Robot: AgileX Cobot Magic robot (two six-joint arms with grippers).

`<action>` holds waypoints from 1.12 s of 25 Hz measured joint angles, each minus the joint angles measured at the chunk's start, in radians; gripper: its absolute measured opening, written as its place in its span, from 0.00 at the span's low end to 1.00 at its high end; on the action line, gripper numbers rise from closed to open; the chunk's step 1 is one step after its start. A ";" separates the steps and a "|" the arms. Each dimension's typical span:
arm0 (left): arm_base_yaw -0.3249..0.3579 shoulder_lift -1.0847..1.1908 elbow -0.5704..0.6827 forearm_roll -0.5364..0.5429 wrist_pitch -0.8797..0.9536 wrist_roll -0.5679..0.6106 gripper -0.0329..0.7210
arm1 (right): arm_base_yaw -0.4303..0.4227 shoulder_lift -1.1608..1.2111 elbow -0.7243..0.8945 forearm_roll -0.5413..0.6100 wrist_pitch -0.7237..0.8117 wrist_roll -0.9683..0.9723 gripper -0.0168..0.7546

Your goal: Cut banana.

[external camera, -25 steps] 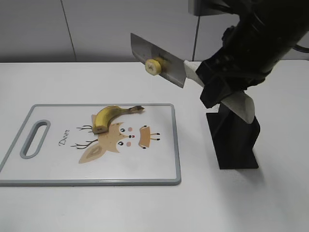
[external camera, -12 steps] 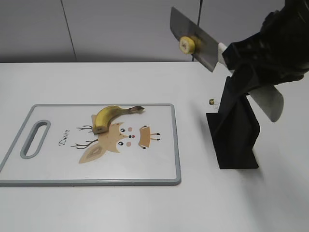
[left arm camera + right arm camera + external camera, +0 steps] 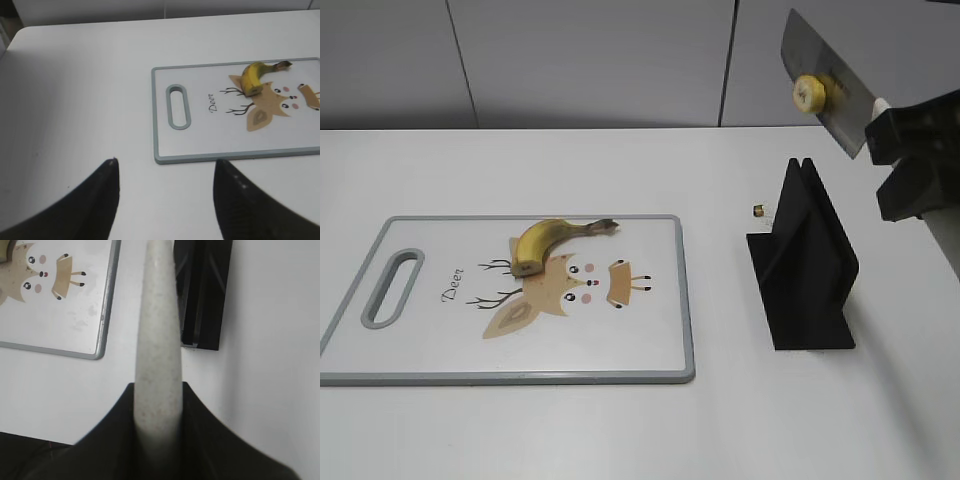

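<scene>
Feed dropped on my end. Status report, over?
Right gripper shut on knife handle, left gripper open, idle. Banana slice stuck to raised blade; remaining banana on cutting board. Black knife stand below blade.

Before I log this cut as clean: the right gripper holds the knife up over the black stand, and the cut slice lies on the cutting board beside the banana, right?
Not quite. The exterior view shows the slice stuck to the knife blade in the air, not lying on the cutting board. The rest holds: the right gripper holds the knife above the black stand.
</scene>
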 joint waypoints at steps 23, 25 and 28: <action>-0.003 0.000 0.016 0.065 -0.031 -0.120 0.80 | -0.175 0.081 0.017 0.067 -0.042 -0.117 0.23; -0.003 0.000 0.016 0.065 -0.032 -0.121 0.80 | -0.177 0.098 0.017 0.077 -0.050 -0.135 0.23; -0.003 0.000 0.016 0.065 -0.032 -0.121 0.80 | -0.177 0.125 0.017 0.084 -0.079 -0.143 0.23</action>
